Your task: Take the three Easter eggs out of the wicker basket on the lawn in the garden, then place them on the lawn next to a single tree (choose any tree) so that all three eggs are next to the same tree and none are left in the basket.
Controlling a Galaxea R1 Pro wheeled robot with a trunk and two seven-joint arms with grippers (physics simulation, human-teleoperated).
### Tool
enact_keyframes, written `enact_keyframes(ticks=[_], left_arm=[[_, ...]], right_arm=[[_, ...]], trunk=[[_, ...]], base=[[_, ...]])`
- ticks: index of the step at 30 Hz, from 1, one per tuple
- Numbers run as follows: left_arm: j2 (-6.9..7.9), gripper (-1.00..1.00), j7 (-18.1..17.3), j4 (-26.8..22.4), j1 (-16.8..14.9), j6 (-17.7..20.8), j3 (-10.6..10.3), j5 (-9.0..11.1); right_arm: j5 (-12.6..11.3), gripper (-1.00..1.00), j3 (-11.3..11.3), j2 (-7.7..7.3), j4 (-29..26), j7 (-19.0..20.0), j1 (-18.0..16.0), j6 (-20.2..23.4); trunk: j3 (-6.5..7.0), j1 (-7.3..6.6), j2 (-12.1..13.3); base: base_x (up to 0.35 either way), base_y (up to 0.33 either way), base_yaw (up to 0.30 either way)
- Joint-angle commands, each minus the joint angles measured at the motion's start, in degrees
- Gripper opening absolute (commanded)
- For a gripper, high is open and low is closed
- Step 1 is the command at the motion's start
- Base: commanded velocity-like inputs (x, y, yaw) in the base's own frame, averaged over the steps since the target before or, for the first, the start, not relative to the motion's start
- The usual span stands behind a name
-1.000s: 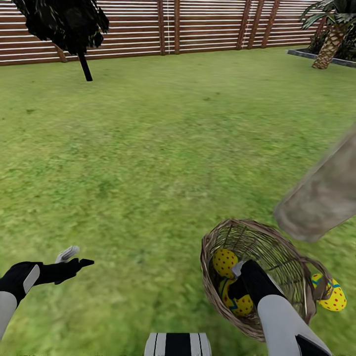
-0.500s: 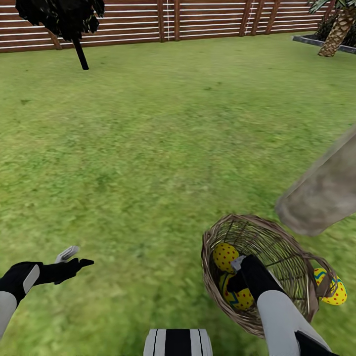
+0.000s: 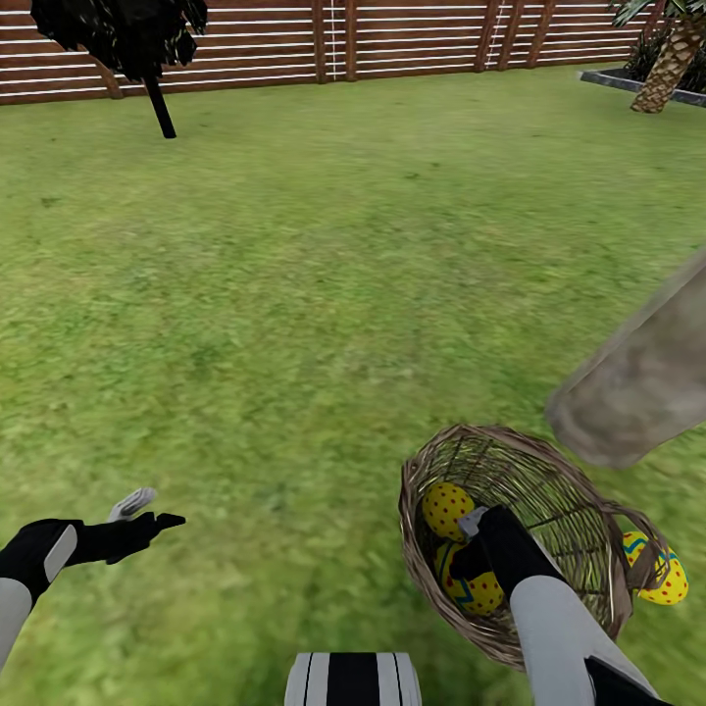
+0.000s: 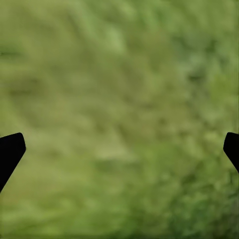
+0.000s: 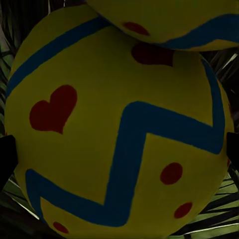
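— Reading any writing? None was legible; the near egg (image 5: 119,129) bore hearts, dots and a blue zigzag.

— Arms?

— Right gripper (image 3: 471,549) reached into the wicker basket (image 3: 588,510), fingers spread beside that egg. Left gripper (image 3: 147,515) hung released over the lawn (image 3: 324,294). Another egg (image 3: 665,579) lay right of the basket.

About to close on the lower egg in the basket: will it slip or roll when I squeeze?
The lower egg looks smooth and rounded, so it may well squirt from the right gripper. Another egg rests against it and will probably roll once it lifts. The basket is tilted and could shift.
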Motion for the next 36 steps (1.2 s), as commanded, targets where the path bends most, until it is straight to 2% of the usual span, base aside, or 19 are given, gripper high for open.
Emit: enact_keyframes(ticks=[1,3,36], left_arm=[[0.0,1.0,0.0,0.0,0.0,0.5,0.2,0.4],[-0.06,1.0,0.0,-0.1,0.0,0.5,0.2,0.4],[-0.35,1.0,0.1,-0.2,0.0,0.5,0.1,0.3]], right_arm=[[2.1,-1.0,-0.3,0.04,2.1,0.2,1.1,-0.6],[2.1,-1.0,-0.3,0.04,2.1,0.2,1.1,-0.6],[2.5,-1.0,-0.3,0.3,2.1,0.2,1.1,-0.6]], trunk=[[-0.06,0.02,0.0],[-0.06,0.02,0.0],[7.26,-0.84,0.4]], base=[[0.0,0.0,0.0],[0.0,0.0,0.0],[0.0,0.0,0.0]])
